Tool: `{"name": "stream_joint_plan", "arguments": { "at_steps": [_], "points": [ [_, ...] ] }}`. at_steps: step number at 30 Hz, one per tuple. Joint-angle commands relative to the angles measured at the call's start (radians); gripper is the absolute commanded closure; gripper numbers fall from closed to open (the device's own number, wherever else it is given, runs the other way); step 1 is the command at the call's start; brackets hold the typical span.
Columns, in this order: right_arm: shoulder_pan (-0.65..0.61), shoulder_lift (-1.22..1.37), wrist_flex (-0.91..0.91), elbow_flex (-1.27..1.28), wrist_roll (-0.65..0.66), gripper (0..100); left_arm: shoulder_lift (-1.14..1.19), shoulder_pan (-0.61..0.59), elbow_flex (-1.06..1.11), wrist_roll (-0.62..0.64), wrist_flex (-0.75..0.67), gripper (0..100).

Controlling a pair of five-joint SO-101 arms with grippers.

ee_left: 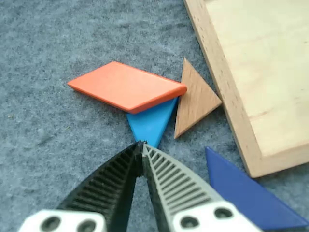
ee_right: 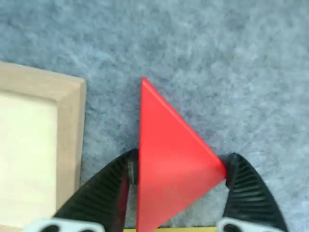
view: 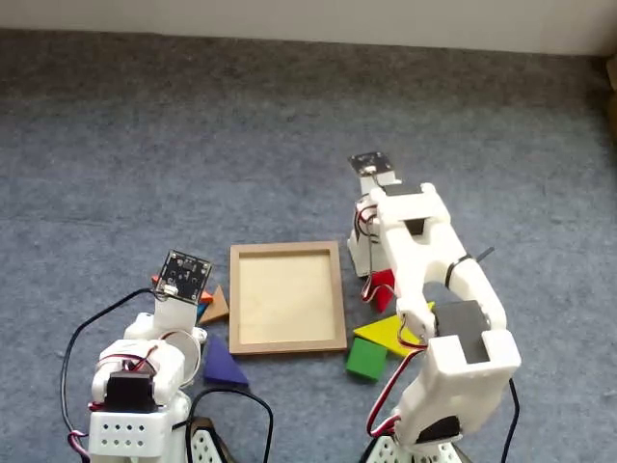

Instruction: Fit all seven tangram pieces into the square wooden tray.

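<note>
Tray (view: 287,250), square & wooden, sits on the grey-felt bench (view: 135,145) between the 2 arms, and all 7 pieces lie outside it.

High view: on the left arm's side, a wood triangle (view: 217,306) lies just beside the tray's rim. A dark-blue triangle (view: 224,365) lies near the tray's front corner. On the right arm's side, the red triangle (view: 383,286) sits under that arm's wrist. The yellow triangle (view: 390,333) is nearer the arm's base. The green square (view: 366,359) is just beside the tray's other front corner, touching the yellow.

Left wrist view: left jaws are pressed together w/ nothing between them, tips at the sharp point of a light-blue triangle (ee_left: 152,123). An orange parallelogram (ee_left: 126,87) overlaps that triangle's wide end. The wood triangle touches both, w/ one corner just beside the tray rim. The dark-blue triangle lies apart from those 3, near the tray's corner.

Right wrist view: right jaws are spread w/ the red triangle between them, one jaw along its straight edge, the other at its corner. They look to be gripping it, tho contact on the straight edge is hard to confirm. The tray rim is near the piece, not touching.
</note>
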Motion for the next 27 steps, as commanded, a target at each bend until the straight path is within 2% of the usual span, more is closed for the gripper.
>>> {"name": "stream_joint_plan", "arguments": {
  "at_steps": [1,14,17,22,27],
  "points": [
    [0.012,-0.119,0.047,-0.054,0.005,78.0,-0.031,-0.008,0.021,-0.008,0.005,99],
    [-0.073,-0.541,0.047,0.171,-0.026,77.9,-0.031,-0.008,0.021,-0.008,0.005,99],
    [-0.070,-0.526,0.048,0.202,-0.077,76.2,-0.031,-0.008,0.021,-0.008,0.005,99],
    [-0.070,-0.397,0.036,0.222,-0.130,64.0,-0.031,-0.008,0.021,-0.008,0.005,99],
    [-0.070,-0.255,-0.035,0.223,-0.138,64.1,-0.031,-0.008,0.021,-0.008,0.005,99]
  ]
}}
